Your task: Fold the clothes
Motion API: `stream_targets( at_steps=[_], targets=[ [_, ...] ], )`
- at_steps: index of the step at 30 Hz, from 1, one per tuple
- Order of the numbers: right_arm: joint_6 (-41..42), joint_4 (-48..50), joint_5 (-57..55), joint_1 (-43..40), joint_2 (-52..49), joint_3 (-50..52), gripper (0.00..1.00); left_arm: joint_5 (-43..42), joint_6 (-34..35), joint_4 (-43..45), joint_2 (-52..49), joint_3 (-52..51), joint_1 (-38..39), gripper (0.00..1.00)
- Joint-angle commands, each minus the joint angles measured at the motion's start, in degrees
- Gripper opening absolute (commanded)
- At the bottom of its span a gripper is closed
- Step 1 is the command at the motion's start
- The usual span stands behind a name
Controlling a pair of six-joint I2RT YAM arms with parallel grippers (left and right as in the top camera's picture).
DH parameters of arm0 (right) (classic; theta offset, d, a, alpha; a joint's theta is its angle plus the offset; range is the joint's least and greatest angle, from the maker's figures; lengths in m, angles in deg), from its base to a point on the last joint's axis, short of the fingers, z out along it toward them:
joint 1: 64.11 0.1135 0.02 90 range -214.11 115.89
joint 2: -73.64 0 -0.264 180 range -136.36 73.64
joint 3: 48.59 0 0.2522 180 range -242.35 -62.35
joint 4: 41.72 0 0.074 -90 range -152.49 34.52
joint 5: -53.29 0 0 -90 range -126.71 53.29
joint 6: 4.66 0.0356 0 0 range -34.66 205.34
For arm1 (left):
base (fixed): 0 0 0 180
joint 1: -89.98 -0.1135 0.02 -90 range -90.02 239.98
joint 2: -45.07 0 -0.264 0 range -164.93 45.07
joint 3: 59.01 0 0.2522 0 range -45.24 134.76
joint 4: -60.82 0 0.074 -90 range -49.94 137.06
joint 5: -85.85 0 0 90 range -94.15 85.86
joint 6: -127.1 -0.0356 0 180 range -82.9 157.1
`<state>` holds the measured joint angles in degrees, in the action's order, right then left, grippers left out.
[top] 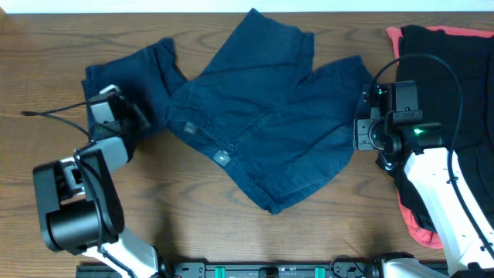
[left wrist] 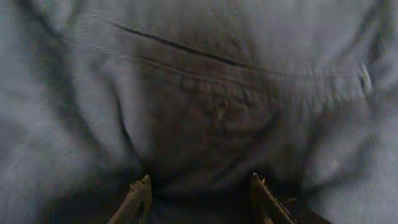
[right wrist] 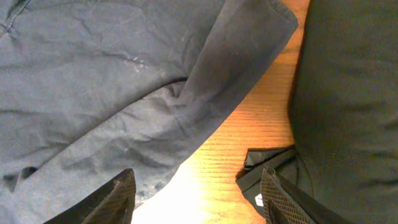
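Dark navy shorts [top: 262, 123] lie crumpled across the middle of the table, with the waistband, button and small label [top: 222, 157] facing up. More navy fabric [top: 127, 69] lies bunched at the left and touches them. My left gripper [top: 137, 117] is open and low over this left fabric. In the left wrist view the cloth [left wrist: 205, 93] fills the frame and the fingers [left wrist: 200, 186] stand apart over it. My right gripper [top: 367, 108] is open at the shorts' right edge. In the right wrist view its fingers [right wrist: 196, 183] straddle bare wood beside the hem [right wrist: 242, 56].
A black garment with a pink-red edge [top: 451, 77] lies at the right, under the right arm, and it also shows in the right wrist view [right wrist: 348, 93]. A strip of wooden table [right wrist: 249, 137] separates it from the shorts. A cable [top: 54, 110] trails at the left.
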<state>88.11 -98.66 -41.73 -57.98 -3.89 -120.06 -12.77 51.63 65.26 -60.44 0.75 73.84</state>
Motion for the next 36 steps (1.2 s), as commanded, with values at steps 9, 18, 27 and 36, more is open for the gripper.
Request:
stream_targets(
  at_steps=[9, 18, 27, 36],
  targets=[
    [0.44, -0.07, -0.74, -0.59, 0.48, -0.90, 0.62, -3.50, -1.25, -3.02, -5.29, 9.20, -14.86, 0.50],
    [1.05, -0.07, -0.74, -0.61, 0.48, -0.90, 0.74, -11.93, -1.22, -14.56, 0.15, 17.35, -14.14, 0.98],
    [1.05, 0.46, 2.47, -0.59, 0.48, -0.90, 0.99, -11.96, -1.20, -35.50, 17.77, 17.35, -4.90, 0.98],
    [1.03, 0.50, 2.47, -0.59, 0.50, -0.90, 0.99, -11.89, 8.39, -46.21, 14.82, 14.49, 5.51, 0.98]
  ],
)
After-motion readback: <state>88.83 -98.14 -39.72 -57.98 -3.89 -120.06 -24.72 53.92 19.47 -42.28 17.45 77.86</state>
